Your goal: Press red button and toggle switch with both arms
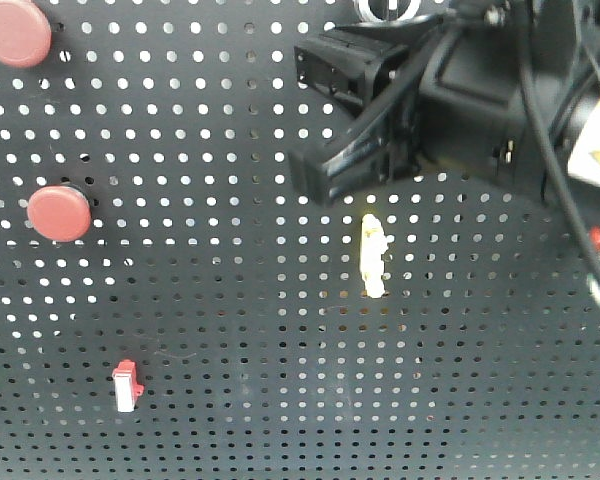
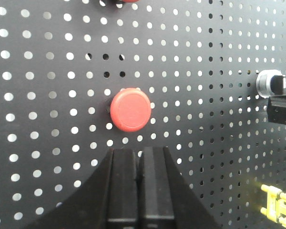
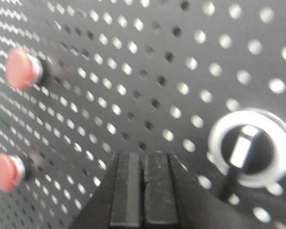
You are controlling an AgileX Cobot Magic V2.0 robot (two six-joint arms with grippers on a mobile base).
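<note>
Left tool point(image 2: 139, 155) shut, empty, under red button point(image 2: 130, 109); right tool point(image 3: 144, 158) shut; toggle switch point(image 3: 251, 148) face-on only right-wrist view.

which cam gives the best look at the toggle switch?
Right wrist: toggle switch is close, ring and black handle clear. Left wrist catches it side-on at the right edge. Front view: top edge cuts off most of it.

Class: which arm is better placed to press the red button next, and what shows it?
Left. The left gripper, shut, points at the red button, centred just above it in the wrist view. The right gripper sits beside the toggle switch.
</note>
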